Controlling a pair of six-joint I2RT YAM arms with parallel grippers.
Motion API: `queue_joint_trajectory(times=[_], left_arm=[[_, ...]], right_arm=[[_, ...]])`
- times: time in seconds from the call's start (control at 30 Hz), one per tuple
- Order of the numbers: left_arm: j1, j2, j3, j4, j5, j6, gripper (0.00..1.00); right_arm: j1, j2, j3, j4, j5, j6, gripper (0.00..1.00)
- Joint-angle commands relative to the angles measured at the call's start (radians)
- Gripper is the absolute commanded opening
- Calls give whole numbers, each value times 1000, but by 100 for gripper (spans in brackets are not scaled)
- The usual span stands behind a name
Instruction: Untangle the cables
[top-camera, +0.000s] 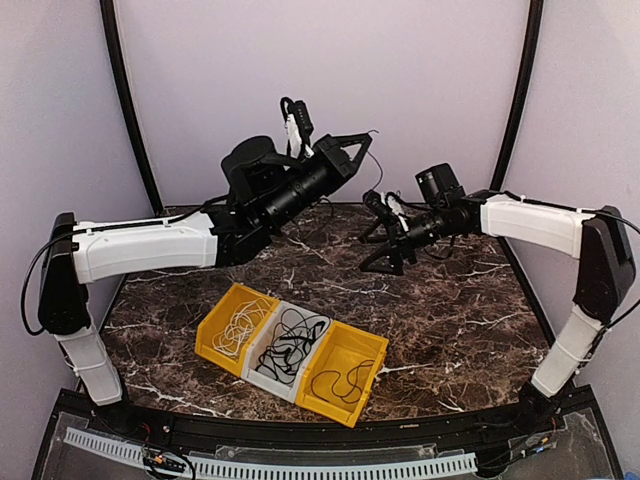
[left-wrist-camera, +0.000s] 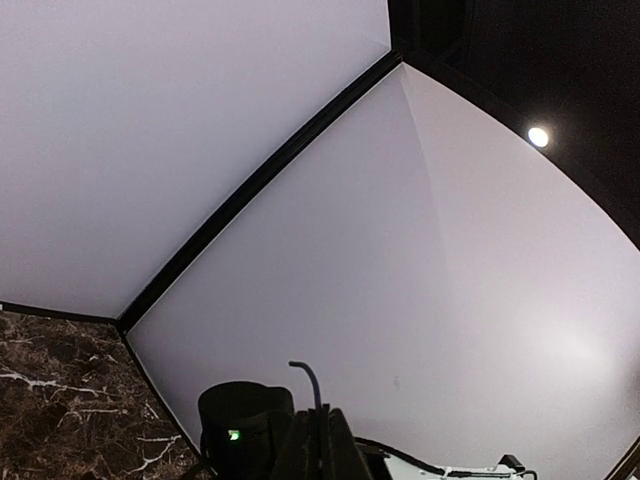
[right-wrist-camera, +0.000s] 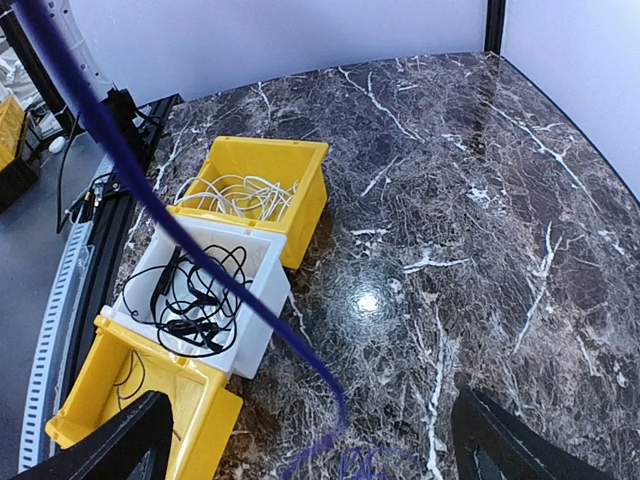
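My left gripper (top-camera: 352, 148) is raised high above the table's back and shut on a thin dark blue cable (left-wrist-camera: 312, 388), whose short end curls up past the closed jaws (left-wrist-camera: 322, 438). The same cable (right-wrist-camera: 205, 262) runs slantwise down through the right wrist view and ends in loose curls in the air between my right gripper's (right-wrist-camera: 310, 400) wide-open fingers (right-wrist-camera: 120, 440), touching neither. That right gripper (top-camera: 378, 252) hovers low over the back middle of the table. Other cables lie sorted in three bins: white ones (top-camera: 235, 326), black ones (top-camera: 292, 340) and one thin black cord (top-camera: 343, 381).
Three bins stand in a slanted row near the front edge: a yellow bin (top-camera: 207, 338), a white bin (top-camera: 262, 375) and a second yellow bin (top-camera: 372, 358). The dark marble table (top-camera: 460, 320) lies inside light walls with black corner posts (top-camera: 130, 110).
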Motion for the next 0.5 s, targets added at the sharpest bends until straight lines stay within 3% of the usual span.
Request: queue_joint_trajectory(times=[0.0,0.03,0.07,0.2,0.27,0.47], left_arm=[[-1,11,92,-26,46,17,0],[0,13,105,-38,53,24,0],[0,13,127,-44,56,27,0],[0,2,198,-90,70,69,0],[0,-12,239,-127,73,111,0],[-3,-86,384,-269,46,317,0]], right_arm=[[34,53,-9,132,57,50,89],[34,72,-3,127,55,51,80],[33,93,4,120,69,57,62],[1,120,-55,180,115,119,15],[-28,117,-94,209,119,148,9],[-106,176,-109,143,153,142,10]])
